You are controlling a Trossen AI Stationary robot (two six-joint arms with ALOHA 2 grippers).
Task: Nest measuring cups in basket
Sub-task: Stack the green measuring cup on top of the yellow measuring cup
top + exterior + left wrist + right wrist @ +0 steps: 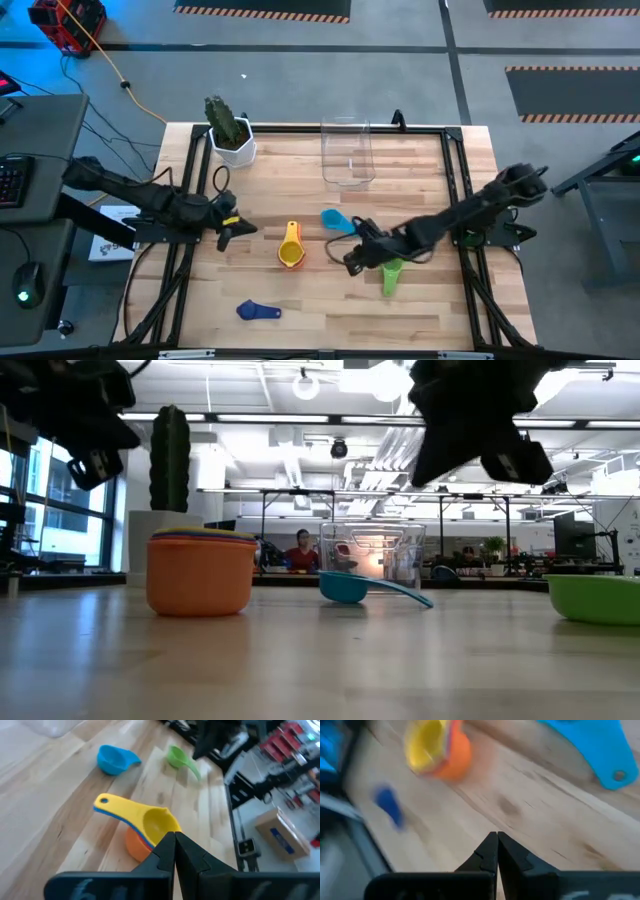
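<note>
High view shows the light blue cup (335, 220) just beside my right end effector (352, 262), clenched empty—light, stiff, slick plastic, so I'd pinch its flat handle.

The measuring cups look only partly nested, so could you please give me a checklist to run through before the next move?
1. Nested stack upright, yellow cup on top, orange outermost: ok.
2. Light blue cup, green cup and dark blue cup gathered into the stack: not ok, all lie loose on the table.
3. Basket upright and unobstructed at the far edge: ok.
4. Anything in the basket yet: not ok, it looks empty.
5. Right gripper free for a pick: ok, shut on nothing, between the stack and the green cup.
6. Left gripper out of the way: ok, shut, left of the stack.
</note>
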